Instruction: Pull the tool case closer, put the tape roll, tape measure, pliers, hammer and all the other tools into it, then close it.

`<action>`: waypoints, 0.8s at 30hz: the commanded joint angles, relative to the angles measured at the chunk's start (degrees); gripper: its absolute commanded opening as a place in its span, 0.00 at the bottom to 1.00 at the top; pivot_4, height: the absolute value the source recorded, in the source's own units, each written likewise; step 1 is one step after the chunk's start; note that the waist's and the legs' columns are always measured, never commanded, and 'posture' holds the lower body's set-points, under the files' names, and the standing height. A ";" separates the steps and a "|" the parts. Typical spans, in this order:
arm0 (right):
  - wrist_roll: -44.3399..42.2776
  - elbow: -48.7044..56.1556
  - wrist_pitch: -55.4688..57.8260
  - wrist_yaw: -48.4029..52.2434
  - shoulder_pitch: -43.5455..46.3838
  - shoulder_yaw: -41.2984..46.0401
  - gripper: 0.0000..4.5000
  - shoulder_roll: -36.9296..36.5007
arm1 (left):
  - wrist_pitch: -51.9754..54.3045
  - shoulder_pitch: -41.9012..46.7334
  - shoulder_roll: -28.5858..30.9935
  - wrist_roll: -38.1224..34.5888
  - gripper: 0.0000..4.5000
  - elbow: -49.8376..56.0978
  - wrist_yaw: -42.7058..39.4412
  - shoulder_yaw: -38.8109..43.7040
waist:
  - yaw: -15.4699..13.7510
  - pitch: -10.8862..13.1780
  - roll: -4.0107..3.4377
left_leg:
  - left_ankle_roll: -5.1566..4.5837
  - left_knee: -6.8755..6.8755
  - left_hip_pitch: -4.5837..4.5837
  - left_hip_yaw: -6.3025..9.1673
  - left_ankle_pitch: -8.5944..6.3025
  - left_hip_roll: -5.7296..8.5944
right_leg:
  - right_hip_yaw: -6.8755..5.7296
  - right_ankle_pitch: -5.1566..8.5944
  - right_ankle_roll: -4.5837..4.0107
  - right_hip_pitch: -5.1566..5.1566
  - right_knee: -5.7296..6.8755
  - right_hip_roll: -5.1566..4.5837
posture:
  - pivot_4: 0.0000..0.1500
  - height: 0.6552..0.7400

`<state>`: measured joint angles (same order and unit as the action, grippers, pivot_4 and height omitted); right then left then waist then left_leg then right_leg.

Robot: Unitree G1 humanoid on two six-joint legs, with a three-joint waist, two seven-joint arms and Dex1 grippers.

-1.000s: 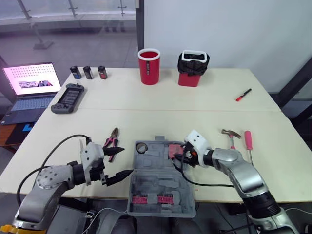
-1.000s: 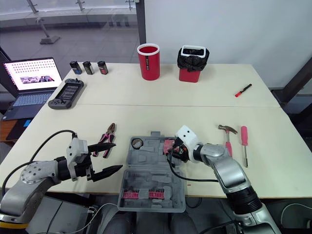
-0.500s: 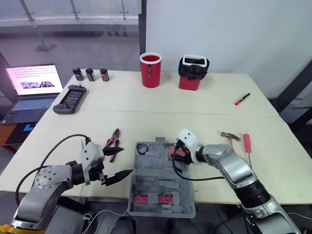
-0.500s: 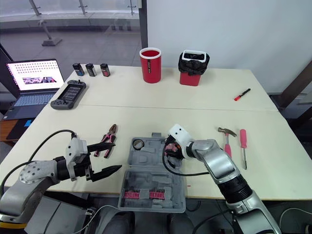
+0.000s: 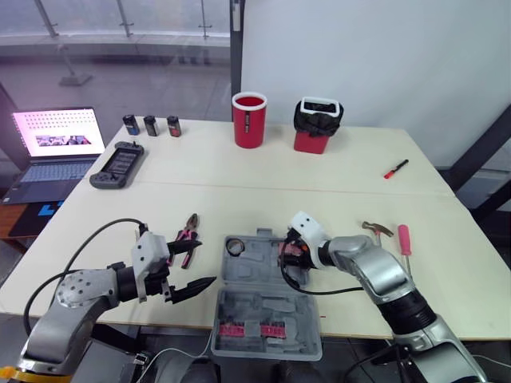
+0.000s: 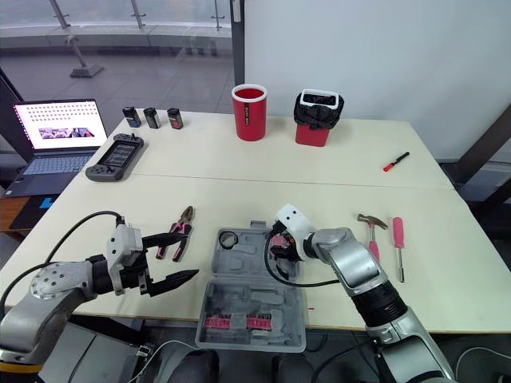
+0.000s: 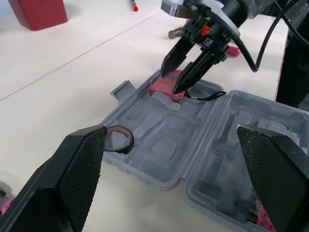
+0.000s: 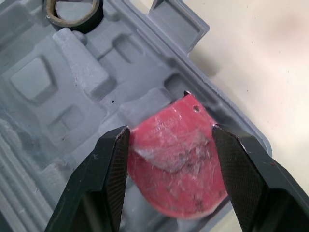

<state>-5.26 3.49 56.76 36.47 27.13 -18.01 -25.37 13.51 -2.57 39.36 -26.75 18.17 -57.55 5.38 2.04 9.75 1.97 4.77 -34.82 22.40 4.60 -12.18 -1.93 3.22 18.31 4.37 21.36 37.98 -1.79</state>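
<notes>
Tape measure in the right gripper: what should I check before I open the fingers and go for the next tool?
1. Is the tape measure over the recess at the far right corner of the tool case: ok.
2. Is it seated flat: cannot tell; it looks tilted.
3. Does the right gripper have its fingers on both sides of it: ok.
4. Is the tape roll in the case: ok.
5. Is the left gripper open, empty and beside the case: ok.
6. Are the pliers, hammer and screwdriver packed: not ok, all lie outside the case.
</notes>
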 commanded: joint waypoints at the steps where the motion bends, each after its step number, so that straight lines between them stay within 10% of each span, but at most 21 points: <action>1: 0.48 -5.07 2.29 -0.03 -3.67 -3.09 0.63 -0.14 | -0.80 0.41 0.51 -0.67 1.00 0.51 -0.61 1.16 | -0.05 0.01 -0.02 | 0.00 0.01 0.00 0.00 0.00 -0.03 | 0.00 0.00 0.00 0.00 -0.01 -0.02 | 1.00 0.98; 24: -5.37 15.71 -4.90 1.46 -8.58 6.23 0.63 -5.94 | -1.89 -0.15 0.26 -0.32 1.00 -0.67 -1.52 1.05 | 0.47 0.71 -0.81 | -0.02 0.59 1.12 -0.12 0.05 0.09 | -0.07 -0.20 0.42 1.30 0.14 0.32 | 1.00 0.98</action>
<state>-10.28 17.94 52.76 38.14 18.39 -11.85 -31.58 12.88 -2.73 39.36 -26.73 16.90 -58.66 5.48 2.51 10.46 1.16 4.76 -34.25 23.50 4.48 -12.12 -1.84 3.15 18.11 4.78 22.63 38.12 -1.48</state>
